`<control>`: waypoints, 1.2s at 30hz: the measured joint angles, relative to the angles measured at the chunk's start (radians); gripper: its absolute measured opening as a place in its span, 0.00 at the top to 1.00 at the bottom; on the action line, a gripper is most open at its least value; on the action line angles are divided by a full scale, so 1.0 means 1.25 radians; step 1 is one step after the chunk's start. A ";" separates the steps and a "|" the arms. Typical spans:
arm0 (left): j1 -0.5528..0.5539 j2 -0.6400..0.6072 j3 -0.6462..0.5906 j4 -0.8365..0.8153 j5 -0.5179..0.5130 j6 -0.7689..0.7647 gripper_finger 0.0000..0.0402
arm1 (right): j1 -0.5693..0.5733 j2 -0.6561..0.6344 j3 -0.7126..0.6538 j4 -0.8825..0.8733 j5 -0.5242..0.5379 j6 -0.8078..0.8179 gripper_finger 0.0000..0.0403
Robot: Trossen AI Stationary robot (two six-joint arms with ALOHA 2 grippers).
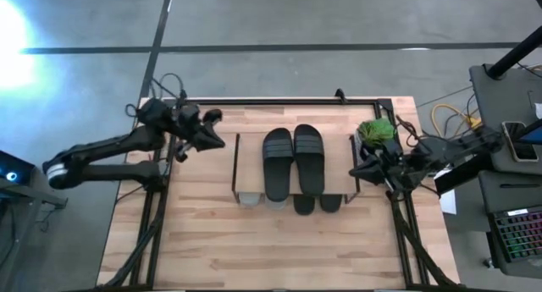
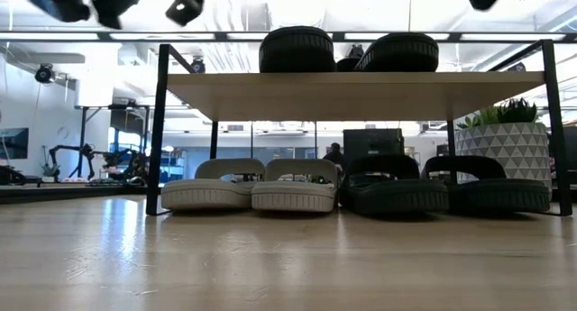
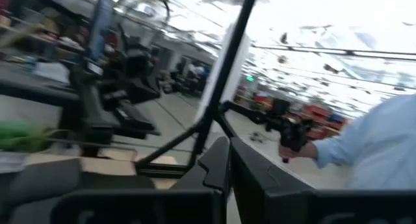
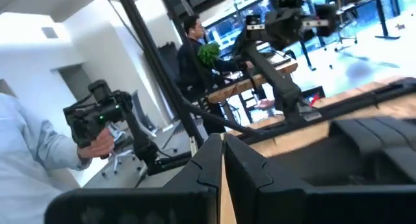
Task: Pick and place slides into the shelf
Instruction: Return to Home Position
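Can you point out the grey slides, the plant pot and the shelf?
grey slides [image 2: 209,195]: low view, left one's sole.
plant pot [image 2: 505,153]: low view, patterned wall.
shelf [image 2: 356,95]: low view, top board's underside.

six open-toe slip-on slides with wide straps: four black, two light grey. one black pair [image 1: 278,165] lies at the centre of the high view. a second black pair [image 2: 394,192] and the one light grey pair [image 2: 210,192] lie low in the low view, right and left of centre. one low shelf [image 2: 361,93] of light-wood board and thin black wire legs. one white faceted plant pot [image 2: 503,150], at the right edge. one black-framed wooden table [image 1: 279,241]. two dark robot arms: left arm [image 1: 102,152], right arm [image 1: 440,157]. two people in the right wrist view: a person in dark clothes [image 4: 190,55] at upper centre, a person in a light blue sleeve [image 4: 26,146] at the left.
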 joint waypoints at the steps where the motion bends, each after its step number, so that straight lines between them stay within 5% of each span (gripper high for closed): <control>1: 0.014 -0.023 -0.016 -0.001 -0.003 -0.001 1.00 | 0.000 -0.015 -0.017 0.002 0.005 0.009 0.97; 9: 0.091 -0.191 -0.190 -0.007 -0.069 -0.061 1.00 | 0.000 -0.138 -0.123 0.044 0.027 -0.006 0.97; 24: 0.095 -0.412 -0.477 -0.008 -0.105 -0.139 1.00 | -0.002 -0.390 -0.315 0.079 0.047 -0.072 0.97; 36: 0.096 -0.480 -0.477 -0.298 -0.088 -0.059 1.00 | -0.002 -0.389 -0.388 0.073 0.069 -0.047 0.97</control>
